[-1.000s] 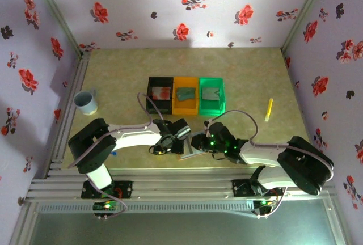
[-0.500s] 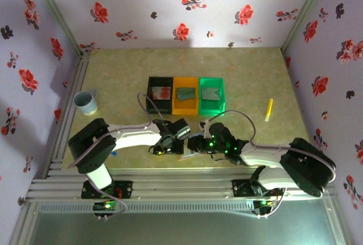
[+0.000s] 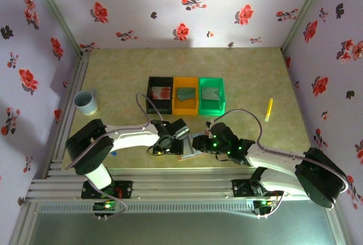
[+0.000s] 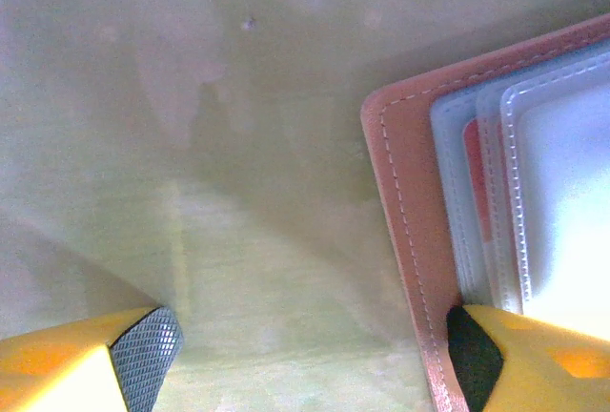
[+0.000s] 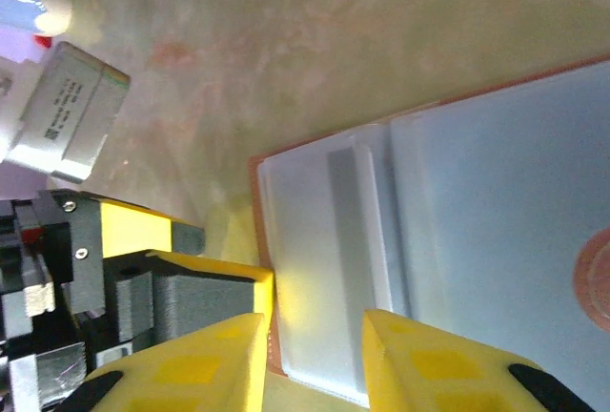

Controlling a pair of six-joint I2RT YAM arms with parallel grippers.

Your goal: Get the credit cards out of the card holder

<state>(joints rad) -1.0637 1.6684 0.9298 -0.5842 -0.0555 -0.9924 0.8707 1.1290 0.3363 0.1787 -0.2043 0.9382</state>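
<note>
Where its corner rounds, the card holder [image 4: 405,202] shows stitching

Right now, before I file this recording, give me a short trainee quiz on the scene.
1. True or false: the card holder lies open on the table.
2. Which colour is the middle bin? A black, B orange, C green.
3. Fill in: near the left wall stands a pale ____.
Key: 1 true; 2 B; 3 cup.
</note>
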